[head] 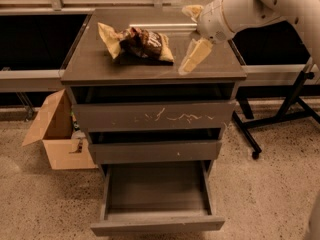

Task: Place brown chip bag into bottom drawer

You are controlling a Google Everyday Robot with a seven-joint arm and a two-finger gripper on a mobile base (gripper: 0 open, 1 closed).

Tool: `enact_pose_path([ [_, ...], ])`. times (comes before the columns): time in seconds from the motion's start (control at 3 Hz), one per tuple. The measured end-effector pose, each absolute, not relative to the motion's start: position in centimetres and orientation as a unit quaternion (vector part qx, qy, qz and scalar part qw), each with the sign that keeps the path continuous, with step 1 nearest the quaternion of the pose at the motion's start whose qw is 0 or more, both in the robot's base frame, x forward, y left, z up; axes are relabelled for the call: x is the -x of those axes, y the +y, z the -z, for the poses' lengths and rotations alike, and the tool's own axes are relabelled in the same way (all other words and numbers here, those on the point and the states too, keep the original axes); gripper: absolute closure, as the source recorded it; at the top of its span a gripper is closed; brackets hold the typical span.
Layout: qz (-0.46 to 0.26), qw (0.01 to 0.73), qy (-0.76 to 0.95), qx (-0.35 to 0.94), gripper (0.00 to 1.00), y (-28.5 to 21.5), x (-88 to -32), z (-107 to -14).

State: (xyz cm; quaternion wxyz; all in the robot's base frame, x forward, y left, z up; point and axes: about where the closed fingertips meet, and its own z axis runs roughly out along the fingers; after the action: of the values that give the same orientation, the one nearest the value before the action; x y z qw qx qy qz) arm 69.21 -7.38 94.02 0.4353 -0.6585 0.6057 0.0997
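The brown chip bag [139, 44] lies on top of the grey cabinet [90, 69], left of centre, dark brown in the middle with tan-yellow ends. My gripper [192, 58] hangs from the white arm just to the right of the bag, its cream fingers pointing down-left over the cabinet top, a short gap from the bag's right end. It holds nothing. The bottom drawer [156, 225] is pulled out at floor level and its tray is empty. A cream bowl [191, 10] sits at the back of the top, partly hidden by the arm.
The scratched top drawer [155, 116] and the middle drawer [155, 151] stick out slightly. An open cardboard box [55, 134] stands on the floor to the left. A black stand's legs [280, 119] spread to the right. A dark bench runs behind.
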Motion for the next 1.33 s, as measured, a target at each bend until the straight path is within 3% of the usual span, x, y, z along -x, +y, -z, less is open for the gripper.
enact_pose_path([
  [1.33,-0.15,0.489,0.573,0.64,0.0,0.8,-82.7,-87.7],
])
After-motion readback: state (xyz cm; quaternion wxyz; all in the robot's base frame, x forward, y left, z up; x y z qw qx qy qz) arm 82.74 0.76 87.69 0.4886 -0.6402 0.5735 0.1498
